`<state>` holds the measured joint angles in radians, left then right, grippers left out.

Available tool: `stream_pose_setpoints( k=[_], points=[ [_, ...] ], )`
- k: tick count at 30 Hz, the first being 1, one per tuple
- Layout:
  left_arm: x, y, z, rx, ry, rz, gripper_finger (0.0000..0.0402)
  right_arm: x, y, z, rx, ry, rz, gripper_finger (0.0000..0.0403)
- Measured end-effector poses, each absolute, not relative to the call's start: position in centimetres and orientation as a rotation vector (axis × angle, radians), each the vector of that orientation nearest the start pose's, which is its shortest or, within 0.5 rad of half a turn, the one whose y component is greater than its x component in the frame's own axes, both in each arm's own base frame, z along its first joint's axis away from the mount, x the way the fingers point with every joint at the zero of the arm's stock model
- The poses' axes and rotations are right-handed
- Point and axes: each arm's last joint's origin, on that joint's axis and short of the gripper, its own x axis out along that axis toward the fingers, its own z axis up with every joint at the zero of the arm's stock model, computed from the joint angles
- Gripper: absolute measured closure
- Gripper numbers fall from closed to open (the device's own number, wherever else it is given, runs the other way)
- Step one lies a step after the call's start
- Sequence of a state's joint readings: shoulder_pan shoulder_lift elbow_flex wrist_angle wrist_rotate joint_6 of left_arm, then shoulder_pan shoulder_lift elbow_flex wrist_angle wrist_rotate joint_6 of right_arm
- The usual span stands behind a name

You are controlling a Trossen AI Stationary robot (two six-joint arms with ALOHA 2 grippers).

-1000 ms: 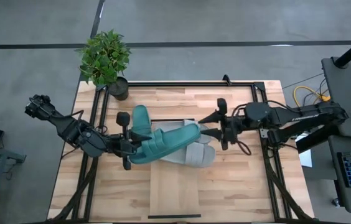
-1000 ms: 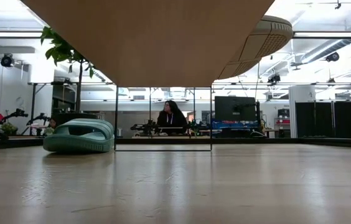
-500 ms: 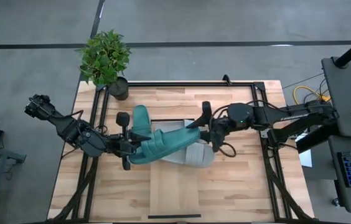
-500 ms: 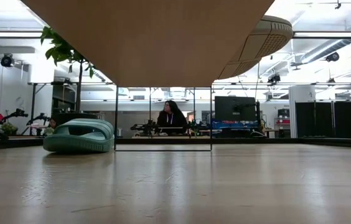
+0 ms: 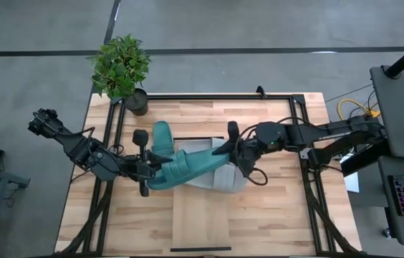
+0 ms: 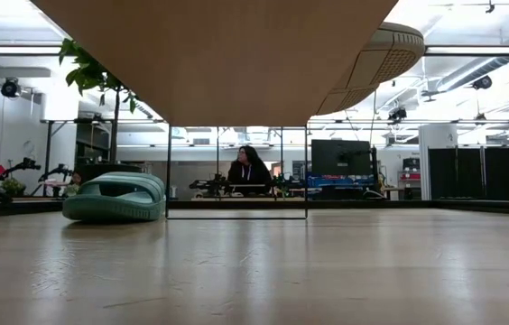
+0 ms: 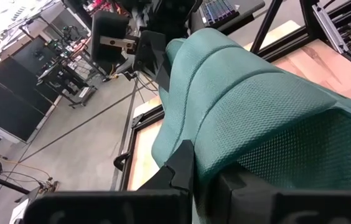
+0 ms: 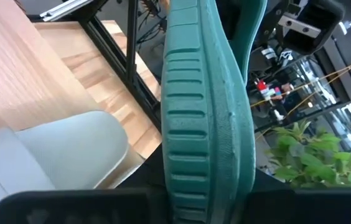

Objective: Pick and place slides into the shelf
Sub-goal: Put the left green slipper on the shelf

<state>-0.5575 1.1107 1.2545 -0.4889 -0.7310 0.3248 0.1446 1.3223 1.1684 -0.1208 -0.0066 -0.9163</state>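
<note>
Two dark grippers, left [image 5: 147, 163] and right [image 5: 233, 147], clenched on opposite ends of rubbery teal-green slide [image 5: 188, 165], grey slide [image 5: 223, 178] beneath.

Both arms are matt black, built of chunky jointed segments with black cables looping along them. The right arm [image 5: 324, 135] carries small white labels; the left arm [image 5: 80, 149] ends in a knobbly black base joint

held slide [image 5: 188, 166]: teal-green, fine mesh texture on the strap, ribbed sole
other slide [image 6: 115, 197]: teal-green
grey slide [image 8: 57, 149]: light grey, plain
shelf [image 6: 218, 54]: pale wood, lengthwise grain
plant [image 5: 121, 66]: green leaves, dark pot
</note>
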Motion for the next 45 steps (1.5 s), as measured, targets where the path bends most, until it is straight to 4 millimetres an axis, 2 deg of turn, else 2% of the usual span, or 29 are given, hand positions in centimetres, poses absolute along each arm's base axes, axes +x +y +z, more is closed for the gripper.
stream_pose_setpoints(
  k=[4, 7, 12, 17, 22, 26, 34, 39, 45],
  points=[
    [19.7, -10.0, 40.5, 0.522, 0.299, 0.133, 0.0395, 29.4, 4.3, 35.8, -0.929, 0.178, 0.254, 0.0348],
    [19.7, -9.9, 40.6, 0.522, 0.296, 0.142, 0.037, 29.2, 4.3, 36.0, -0.913, 0.178, 0.24, 0.0348],
    [19.1, -9.4, 40.7, 0.544, 0.313, 0.213, 0.0297, 28.9, 4.8, 36.2, -0.88, 0.205, 0.16, 0.0348],
    [18.0, -8.6, 41.6, 0.509, 0.271, 0.263, 0.0217, 28.5, 6.9, 36.2, -0.899, 0.217, 0.115, 0.035],
    [17.1, -8.0, 42.3, 0.488, 0.248, 0.317, 0.0171, 27.8, 8.5, 36.3, -0.921, 0.254, 0.008, 0.035],
    [16.1, -7.2, 43.1, 0.448, 0.205, 0.365, 0.0165, 27.2, 9.9, 36.1, -0.903, 0.277, -0.009, 0.035],
    [15.2, -6.5, 43.5, 0.433, 0.197, 0.447, 0.0164, 25.3, 13.5, 36.2, -0.807, 0.258, -0.053, 0.035],
    [15.1, -6.5, 43.5, 0.408, 0.19, 0.458, 0.0164, 23.7, 16.2, 36.2, -0.67, 0.217, -0.002, 0.035],
    [15.2, -6.5, 43.4, 0.393, 0.189, 0.458, 0.0164, 23.5, 19.6, 33.9, -0.638, 0.259, -0.044, 0.035]
  ],
)
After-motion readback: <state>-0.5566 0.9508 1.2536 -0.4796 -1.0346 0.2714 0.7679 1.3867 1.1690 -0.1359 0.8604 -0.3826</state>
